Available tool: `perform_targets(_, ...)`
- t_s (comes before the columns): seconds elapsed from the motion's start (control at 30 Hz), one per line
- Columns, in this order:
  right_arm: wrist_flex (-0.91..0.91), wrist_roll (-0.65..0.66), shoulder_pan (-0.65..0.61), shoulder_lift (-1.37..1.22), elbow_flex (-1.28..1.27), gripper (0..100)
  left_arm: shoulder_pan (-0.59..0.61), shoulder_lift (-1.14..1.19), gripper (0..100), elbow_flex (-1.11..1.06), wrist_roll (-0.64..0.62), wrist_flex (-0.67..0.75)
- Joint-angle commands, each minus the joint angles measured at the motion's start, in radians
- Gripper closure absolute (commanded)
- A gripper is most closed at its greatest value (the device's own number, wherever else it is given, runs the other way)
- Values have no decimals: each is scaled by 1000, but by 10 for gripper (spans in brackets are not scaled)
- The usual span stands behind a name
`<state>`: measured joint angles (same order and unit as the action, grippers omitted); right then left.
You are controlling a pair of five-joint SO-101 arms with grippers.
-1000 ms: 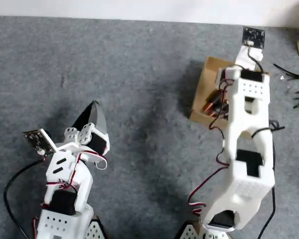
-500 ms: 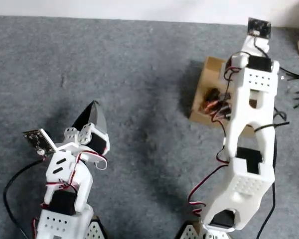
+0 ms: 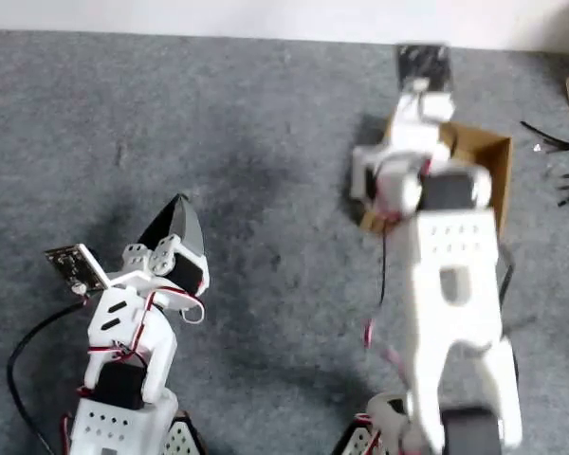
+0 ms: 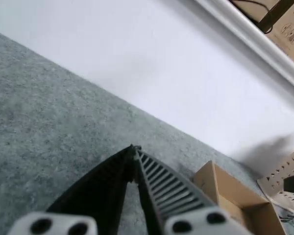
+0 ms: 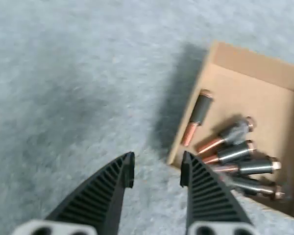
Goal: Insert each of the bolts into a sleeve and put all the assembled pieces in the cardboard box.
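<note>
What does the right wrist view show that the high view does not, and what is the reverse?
Right wrist view: five sleeved bolts lying in the box, and the right gripper, open, over the carpet beside it. High view: the left gripper, shut, the right arm across part of the box, and black wires at the right edge. Both: the box and the grey carpet.

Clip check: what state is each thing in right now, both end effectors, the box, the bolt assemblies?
left end effector: shut, empty.
right end effector: open, empty.
cardboard box: upright, open at the top.
assembled pieces: five, sleeved, lying inside the box.
</note>
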<state>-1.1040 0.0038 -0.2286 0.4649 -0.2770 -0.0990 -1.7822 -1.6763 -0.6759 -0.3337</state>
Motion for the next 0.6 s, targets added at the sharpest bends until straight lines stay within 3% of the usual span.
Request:
perform_targets(0.0,252,-3,-21,315,-414,872,5,-1,993,-21,3,-3)
perform_targets(0.13,473,-2,8,618,-797,872,5,-1,993,-21,5,-12)
perform_targets(0.3,590,-2,64,972,-1125,872,-33,-1,993,-21,14,-31)
perform_targets(0.57,509,-9,147,1391,-1429,872,-136,-1,993,-21,298,-241)
